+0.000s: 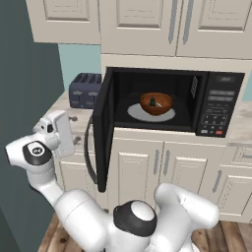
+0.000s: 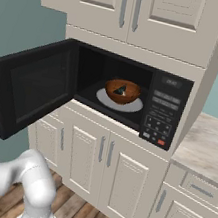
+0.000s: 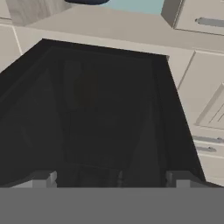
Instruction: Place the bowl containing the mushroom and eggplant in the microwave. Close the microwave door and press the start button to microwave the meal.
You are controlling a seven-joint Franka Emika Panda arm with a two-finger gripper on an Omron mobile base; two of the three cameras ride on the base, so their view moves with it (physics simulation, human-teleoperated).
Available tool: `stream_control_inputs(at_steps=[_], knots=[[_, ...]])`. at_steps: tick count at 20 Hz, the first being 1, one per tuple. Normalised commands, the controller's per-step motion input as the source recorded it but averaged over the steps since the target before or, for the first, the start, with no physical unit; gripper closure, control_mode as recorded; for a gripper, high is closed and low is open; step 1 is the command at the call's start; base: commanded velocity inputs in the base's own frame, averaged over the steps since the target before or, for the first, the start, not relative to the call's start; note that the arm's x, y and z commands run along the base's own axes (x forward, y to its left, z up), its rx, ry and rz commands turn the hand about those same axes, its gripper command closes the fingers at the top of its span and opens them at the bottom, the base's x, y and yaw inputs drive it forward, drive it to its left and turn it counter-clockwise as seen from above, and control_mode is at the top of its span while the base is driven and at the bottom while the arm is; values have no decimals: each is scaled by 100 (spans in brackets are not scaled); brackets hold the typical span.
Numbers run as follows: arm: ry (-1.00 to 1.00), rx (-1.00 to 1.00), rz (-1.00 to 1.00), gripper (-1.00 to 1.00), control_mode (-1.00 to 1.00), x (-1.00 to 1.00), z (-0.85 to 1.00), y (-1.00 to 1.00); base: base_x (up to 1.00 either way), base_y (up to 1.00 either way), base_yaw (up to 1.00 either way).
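The bowl (image 1: 156,103) sat on the white turntable (image 1: 150,113) inside the microwave (image 2: 133,97), with the dark eggplant (image 1: 153,102) showing in it; the mushroom was too small for me to make out. So the placing looked done. Left, by my reckoning, were shutting the microwave door (image 2: 31,87), which stood wide open to the left, and pressing the start button on the keypad (image 2: 161,115).

My hand (image 1: 58,133) was out on the far side of that door, near its curved handle (image 1: 89,152). My fingers (image 3: 41,178) were spread wide and held nothing, with the door's dark panel close in front of them.

A blue-grey toaster (image 1: 84,90) stood on the surface (image 1: 64,106) beyond the door, clear of its swing as far as I could judge. Nothing else seemed in the way.
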Motion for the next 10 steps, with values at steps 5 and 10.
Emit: stream_control_inputs(at_steps=[5,10], knots=[[2,1,0,-100,-100,-69,0,-94,0,0,0],[0,7,0,-100,-100,-93,0,-100,0,0,0]])
